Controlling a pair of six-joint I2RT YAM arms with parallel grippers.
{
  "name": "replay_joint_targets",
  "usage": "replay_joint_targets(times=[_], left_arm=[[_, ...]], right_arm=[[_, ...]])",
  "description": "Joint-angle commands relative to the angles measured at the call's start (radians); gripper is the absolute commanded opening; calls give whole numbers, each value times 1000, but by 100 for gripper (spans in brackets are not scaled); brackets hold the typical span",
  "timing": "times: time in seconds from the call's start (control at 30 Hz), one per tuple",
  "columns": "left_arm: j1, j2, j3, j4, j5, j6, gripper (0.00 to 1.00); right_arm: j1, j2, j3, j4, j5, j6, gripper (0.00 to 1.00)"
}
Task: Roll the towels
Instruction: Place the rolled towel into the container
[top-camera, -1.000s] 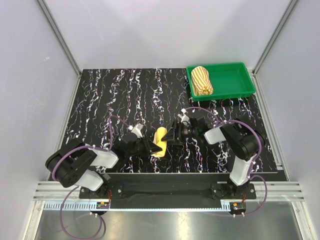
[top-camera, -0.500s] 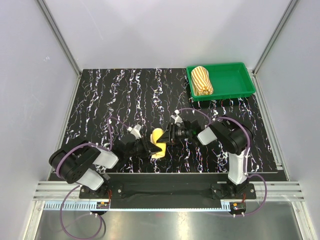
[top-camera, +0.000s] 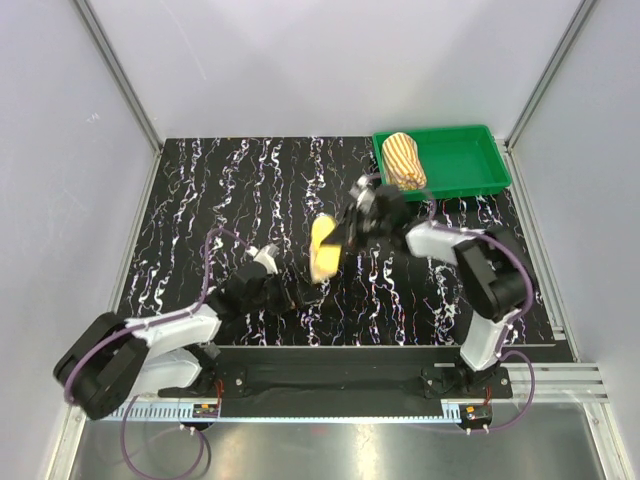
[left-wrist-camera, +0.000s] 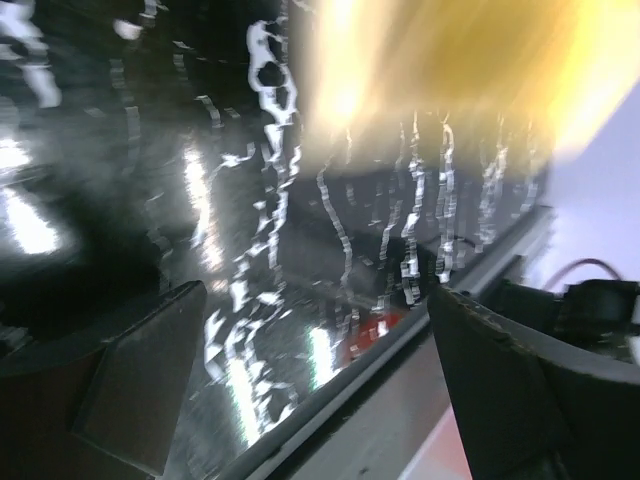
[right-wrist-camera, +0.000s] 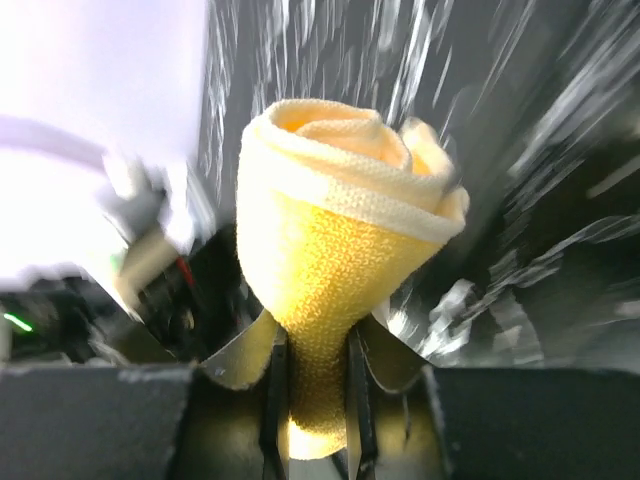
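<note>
While the right gripper is clamped on the narrow end of the yellow towel, its two fingers pinch the cloth from either side at the bottom centre of the right wrist view. That towel is rolled into a cone. Its long axis runs straight up that frame, and the wide spiral end is tipped toward the camera.

From above, the same roll sits at the centre of the frame. Its long axis runs nearly up and down, with the held end toward the upper right and the free end toward the bottom. Whether it touches the black marbled table I cannot tell.

Below and left of it, the left gripper has its jaws wide apart with nothing between them. One finger sits in the lower left corner of the left wrist view and the other in the lower right. A yellow blur fills the top of that frame.

At the upper right of the overhead view, the striped towel lies rolled in the left part of the green tray, with its long axis close to vertical in the frame.
</note>
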Motion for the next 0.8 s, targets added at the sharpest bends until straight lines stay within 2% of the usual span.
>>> replay_joint_targets(times=[0.0, 0.03, 0.13, 0.23, 0.37, 0.53, 0.77], left_arm=[[-1, -116, 35, -230, -89, 123, 99], [0, -129, 29, -235, -92, 133, 99], [-1, -137, -9, -218, -99, 162, 99], [0, -103, -48, -166, -99, 177, 99], [-1, -60, -59, -91, -70, 202, 99], [2, 35, -42, -37, -50, 231, 99], [0, 75, -36, -4, -28, 235, 98]], right_arm=[[-167, -104, 195, -279, 1, -196, 12], [-202, -104, 245, -396, 6, -224, 12], [-323, -83, 453, -567, 7, -327, 12], [-455, -29, 692, -653, -37, -367, 11], [-633, 103, 864, -712, -49, -391, 10], [-701, 294, 1064, -782, -103, -416, 10], [-741, 689, 1505, -954, -161, -499, 11]])
